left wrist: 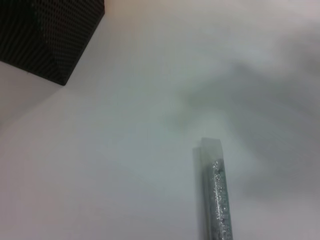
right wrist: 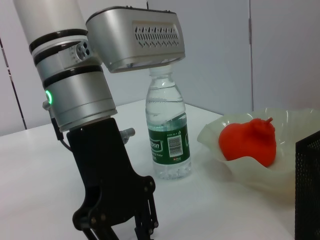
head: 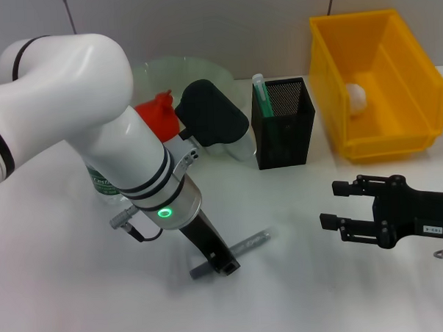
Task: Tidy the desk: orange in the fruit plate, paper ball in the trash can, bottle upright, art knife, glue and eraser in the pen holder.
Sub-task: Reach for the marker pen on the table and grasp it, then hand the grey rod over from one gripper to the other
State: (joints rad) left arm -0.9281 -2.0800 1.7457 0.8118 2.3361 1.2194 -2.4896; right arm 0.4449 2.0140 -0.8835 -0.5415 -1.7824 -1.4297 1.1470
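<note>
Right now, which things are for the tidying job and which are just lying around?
For the job: art knife, pen holder, glue, bottle, orange, fruit plate, paper ball, trash can, left end effector.
Just there: table, right end effector, parked.

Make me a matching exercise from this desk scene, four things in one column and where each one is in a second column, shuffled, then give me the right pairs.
Things:
1. paper ball
2. orange
3. bottle
4. art knife

Places:
A. in the fruit plate
B. lying flat on the desk, at the left claw
C. in the yellow trash can
D. standing upright on the desk, beside the fruit plate

Pairs: 1-C, 2-A, 3-D, 4-B
</note>
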